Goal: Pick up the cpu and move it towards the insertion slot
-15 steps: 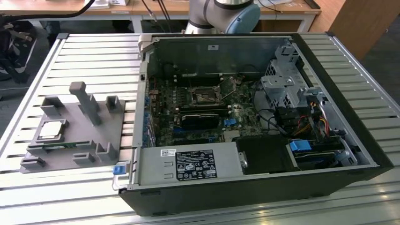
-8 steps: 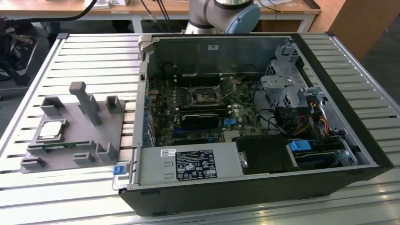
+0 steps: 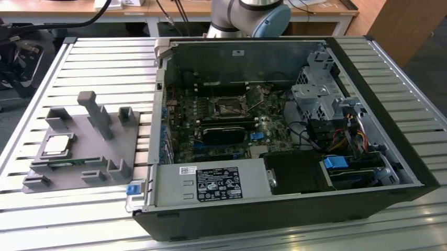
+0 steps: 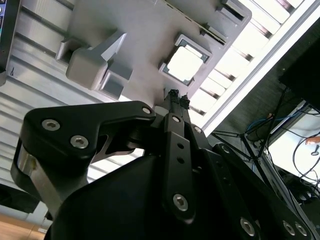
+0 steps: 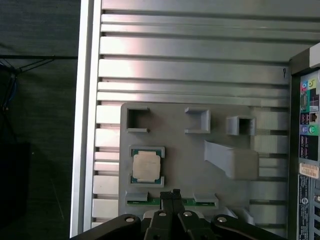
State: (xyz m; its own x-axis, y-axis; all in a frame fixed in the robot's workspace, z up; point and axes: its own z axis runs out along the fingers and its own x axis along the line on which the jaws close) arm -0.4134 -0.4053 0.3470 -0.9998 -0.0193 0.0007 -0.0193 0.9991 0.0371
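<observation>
Nothing lifted yet: the cpu (image 3: 57, 145) sits in the grey holder (image 3: 91, 150) at the exterior view's left, well apart from the insertion slot (image 3: 228, 108). The gripper (image 5: 172, 194) hangs above, pinched narrow, empty.

No print can be made out: the labels (image 3: 218, 184) on the power supply (image 3: 171, 192) carry marks too small to read.

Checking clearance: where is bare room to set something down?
Bare slatted metal table lies beyond the grey plastic holder tray, beside the open black computer case. Crowded: the case interior and the tray holding the silvery square cpu.
</observation>
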